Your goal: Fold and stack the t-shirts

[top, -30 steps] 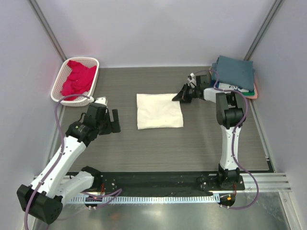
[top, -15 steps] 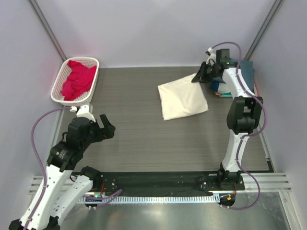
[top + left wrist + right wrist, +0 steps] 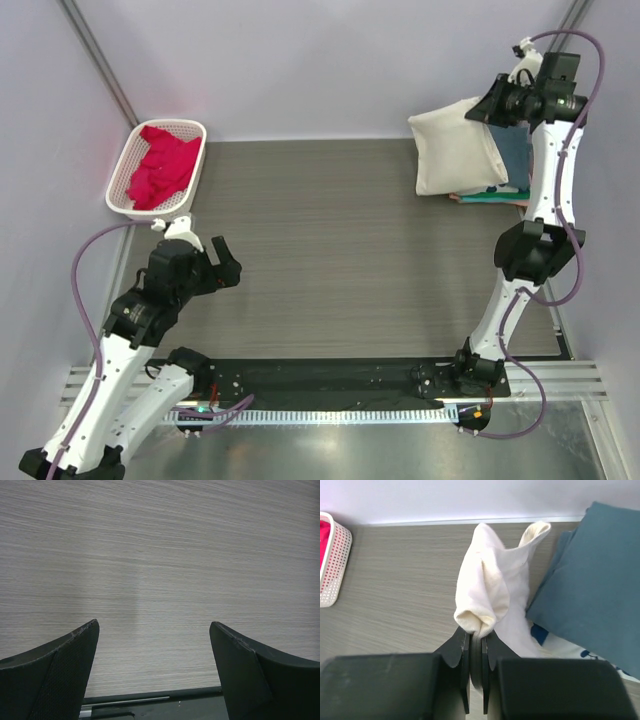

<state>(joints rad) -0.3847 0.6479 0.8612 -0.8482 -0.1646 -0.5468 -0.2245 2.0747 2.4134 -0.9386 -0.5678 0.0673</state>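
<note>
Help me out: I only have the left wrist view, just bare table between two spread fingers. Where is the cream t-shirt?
Observer: The right hand is shut on a bunched fold of the cream t-shirt and holds it in the air over the far right corner of the table.
Operator: Is there a stack there?
Observer: Yes. A folded pile sits in that corner with a slate-blue t-shirt on top, right beside the hanging cream one.
Operator: Anything unfolded?
Observer: A crumpled crimson t-shirt lies in the white lattice basket at the far left.
</note>
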